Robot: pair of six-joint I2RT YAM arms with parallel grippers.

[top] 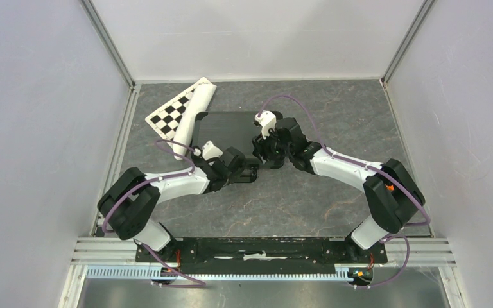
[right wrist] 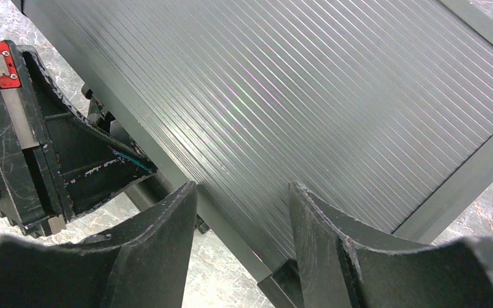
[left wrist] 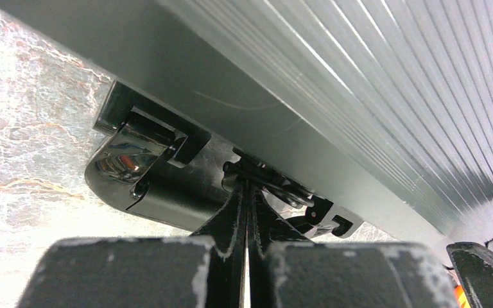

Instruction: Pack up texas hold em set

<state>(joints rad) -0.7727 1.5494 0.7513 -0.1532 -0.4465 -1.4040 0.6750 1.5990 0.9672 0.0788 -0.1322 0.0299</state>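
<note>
The black case (top: 221, 125) lies shut on the table, ribbed lid up. My left gripper (top: 255, 171) is at its near edge, shut. In the left wrist view its fingertips (left wrist: 247, 186) are pressed together against a small metal latch (left wrist: 282, 186) on the case's front, beside the glossy black handle (left wrist: 138, 170). My right gripper (top: 263, 154) is open. In the right wrist view it (right wrist: 241, 189) straddles the lid's (right wrist: 308, 90) near edge, holding nothing. The left gripper also shows there (right wrist: 38, 141). Chips, cards, buttons and dice are out of view.
A black-and-white checkered board (top: 172, 115) with a white rolled edge (top: 196, 106) leans at the case's back left. Grey walls enclose the marbled table (top: 308, 199) on three sides. A metal rail (top: 263, 247) runs along the near edge.
</note>
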